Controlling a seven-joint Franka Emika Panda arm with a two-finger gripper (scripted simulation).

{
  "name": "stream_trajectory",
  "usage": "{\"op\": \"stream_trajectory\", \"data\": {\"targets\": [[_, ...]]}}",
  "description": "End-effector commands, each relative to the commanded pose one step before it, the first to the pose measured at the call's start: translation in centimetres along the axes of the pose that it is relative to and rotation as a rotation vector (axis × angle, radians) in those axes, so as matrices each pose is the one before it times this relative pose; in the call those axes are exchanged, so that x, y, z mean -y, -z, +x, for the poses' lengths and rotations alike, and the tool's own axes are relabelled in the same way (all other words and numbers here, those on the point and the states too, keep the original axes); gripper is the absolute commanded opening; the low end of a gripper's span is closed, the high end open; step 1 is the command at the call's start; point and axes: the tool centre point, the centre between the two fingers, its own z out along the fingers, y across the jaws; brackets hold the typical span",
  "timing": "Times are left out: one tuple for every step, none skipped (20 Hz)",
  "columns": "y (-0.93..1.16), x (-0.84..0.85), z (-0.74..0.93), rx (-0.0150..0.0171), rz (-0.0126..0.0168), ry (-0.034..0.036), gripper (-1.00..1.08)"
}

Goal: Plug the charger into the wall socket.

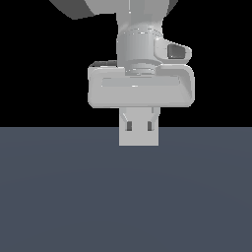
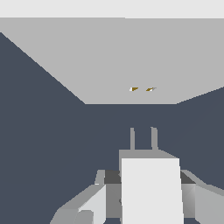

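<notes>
Wrist view: open gap btwn charger (image 2: pixel 151 188) prongs and wall socket (image 2: pixel 131 65), nothing in it. Socket plate blocks way straight ahead. Bare dark worktop (image 1: pixel 74 197) on both sides of hand (image 1: pixel 139 129), free to pass.

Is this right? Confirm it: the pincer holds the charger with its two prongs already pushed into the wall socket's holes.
Not quite. The pincer does hold the charger, but its two prongs are not in the holes. The wrist view shows bare dark floor between the prong tips and the wall socket; its two small holes sit open and unfilled.
</notes>
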Motion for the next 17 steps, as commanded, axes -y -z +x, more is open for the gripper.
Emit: {"op": "stream_trajectory", "data": {"targets": [[-0.076, -0.003, 0.707, -0.00040, -0.00001, -0.00002, -1.00], [-0.047, 0.000, 0.362, 0.00000, 0.00000, 0.00000, -1.00], [-0.052, 0.000, 0.398, 0.00000, 0.00000, 0.00000, -1.00], [-0.056, 0.000, 0.428, 0.00000, 0.00000, 0.00000, -1.00], [-0.052, 0.000, 0.403, 0.00000, 0.00000, 0.00000, -1.00], [-0.047, 0.000, 0.363, 0.00000, 0.00000, 0.00000, -1.00], [-0.064, -0.023, 0.324, 0.00038, 0.00045, -0.00036, -1.00], [-0.036, 0.000, 0.284, 0.00000, 0.00000, 0.00000, -1.00], [-0.031, 0.000, 0.246, 0.00000, 0.00000, 0.00000, -1.00], [-0.026, 0.000, 0.208, 0.00000, 0.00000, 0.00000, -1.00], [-0.021, 0.000, 0.171, 0.00000, 0.00000, 0.00000, -1.00], [-0.016, 0.000, 0.134, 0.00000, 0.00000, 0.00000, -1.00], [-0.011, 0.000, 0.097, 0.00000, 0.00000, 0.00000, -1.00], [-0.006, 0.001, 0.060, 0.00000, 0.00000, 0.00000, -1.00], [-0.001, 0.001, 0.024, 0.00000, 0.00000, 0.00000, -1.00], [0.003, 0.001, -0.012, 0.00000, 0.00000, 0.00000, -1.00], [0.003, 0.000, -0.016, 0.00000, 0.00000, 0.00000, -1.00]]}}
